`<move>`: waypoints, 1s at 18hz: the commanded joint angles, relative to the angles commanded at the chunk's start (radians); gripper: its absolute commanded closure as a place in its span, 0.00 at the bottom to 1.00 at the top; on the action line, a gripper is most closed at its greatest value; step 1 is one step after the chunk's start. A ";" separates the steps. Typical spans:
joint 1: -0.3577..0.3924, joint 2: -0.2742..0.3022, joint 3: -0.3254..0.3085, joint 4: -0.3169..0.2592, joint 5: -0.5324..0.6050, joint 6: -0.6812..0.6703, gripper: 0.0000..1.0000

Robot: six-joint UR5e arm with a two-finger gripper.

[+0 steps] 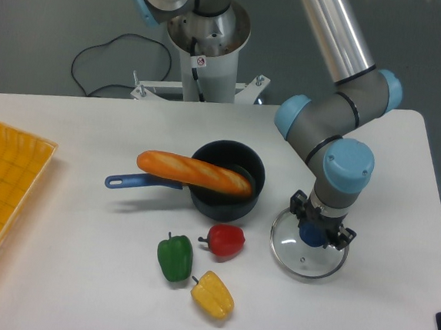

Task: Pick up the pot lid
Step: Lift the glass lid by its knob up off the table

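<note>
The glass pot lid, with a metal rim and a blue knob, lies flat on the white table to the right of the pot. My gripper points straight down over it. Its black fingers stand apart on either side of the knob, so it looks open. The wrist hides the far part of the lid, and I cannot tell whether the fingers touch the knob.
A dark blue pot with a baguette across it stands left of the lid. In front of the pot lie a red pepper, a green pepper and a yellow pepper. A yellow tray sits at the left edge.
</note>
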 joint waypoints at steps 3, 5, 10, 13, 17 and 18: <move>0.000 0.034 0.000 -0.052 0.000 0.000 0.61; 0.000 0.063 0.000 -0.080 0.000 0.000 0.62; 0.005 0.109 0.023 -0.182 0.002 0.000 0.63; 0.002 0.124 0.028 -0.192 0.023 0.000 0.63; 0.003 0.129 0.032 -0.206 0.032 0.000 0.63; 0.003 0.129 0.037 -0.206 0.031 0.000 0.63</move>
